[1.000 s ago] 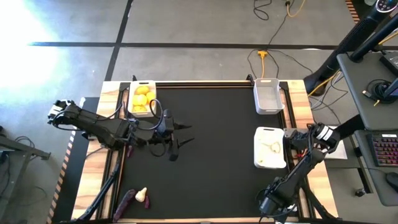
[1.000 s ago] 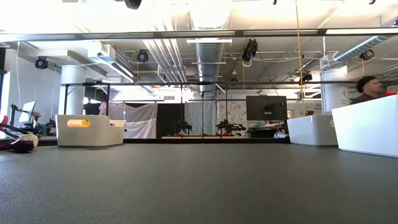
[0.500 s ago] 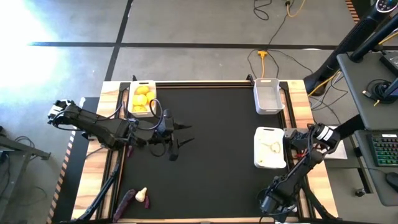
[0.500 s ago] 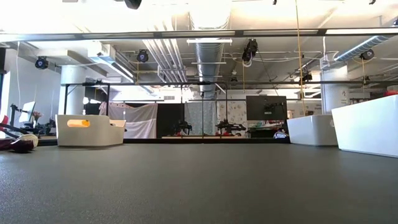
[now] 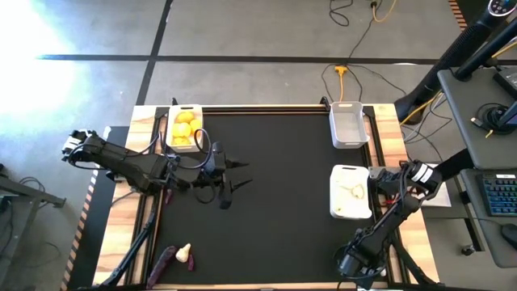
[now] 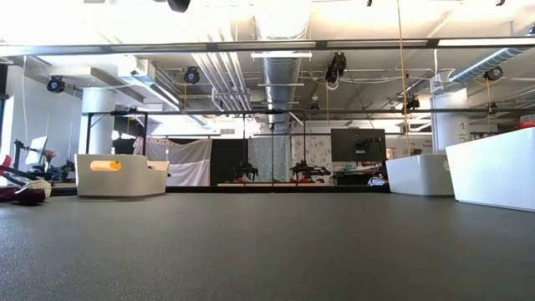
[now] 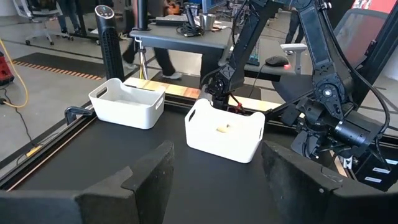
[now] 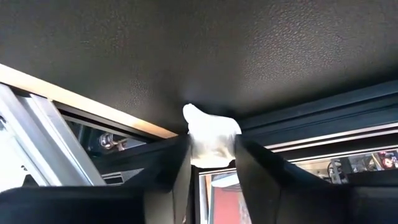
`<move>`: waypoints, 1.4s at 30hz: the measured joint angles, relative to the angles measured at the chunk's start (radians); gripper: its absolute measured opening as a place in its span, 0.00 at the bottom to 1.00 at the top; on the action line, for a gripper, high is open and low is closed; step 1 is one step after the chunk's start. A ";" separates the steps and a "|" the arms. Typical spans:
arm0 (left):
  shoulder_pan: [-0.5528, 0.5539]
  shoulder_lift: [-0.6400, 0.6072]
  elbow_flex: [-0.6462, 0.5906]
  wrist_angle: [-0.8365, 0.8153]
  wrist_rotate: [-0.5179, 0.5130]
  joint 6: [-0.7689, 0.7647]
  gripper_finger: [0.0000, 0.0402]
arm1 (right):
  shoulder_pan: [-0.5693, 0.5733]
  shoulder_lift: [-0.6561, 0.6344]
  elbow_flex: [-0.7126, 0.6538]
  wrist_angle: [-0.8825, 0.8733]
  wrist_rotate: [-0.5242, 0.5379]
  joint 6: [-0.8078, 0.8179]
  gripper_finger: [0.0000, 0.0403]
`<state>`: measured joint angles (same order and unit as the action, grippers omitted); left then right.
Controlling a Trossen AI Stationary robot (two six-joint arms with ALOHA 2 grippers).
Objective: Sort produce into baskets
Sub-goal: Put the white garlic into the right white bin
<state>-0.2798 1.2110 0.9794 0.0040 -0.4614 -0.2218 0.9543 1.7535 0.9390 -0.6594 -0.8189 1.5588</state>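
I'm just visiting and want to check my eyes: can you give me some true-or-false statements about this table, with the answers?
1. The yellow fruits lie in a corner basket. True.
2. The left pincer holds a purple piece. False: it is open and empty above the black mat.
3. The far right basket is full of garlic. False: it looks empty.
4. A purple piece and a garlic bulb lie loose on the table. True.
5. The right pincer has a white piece between its fingers. True.
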 joint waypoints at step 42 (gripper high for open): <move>-0.001 0.000 0.000 0.005 0.000 -0.132 0.56 | -0.728 -0.598 -0.228 -0.415 0.722 -0.225 0.16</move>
<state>-0.2803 1.2114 0.9794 0.0089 -0.4611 -0.3536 0.2260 1.1552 0.7113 -1.0747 -0.0971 1.3335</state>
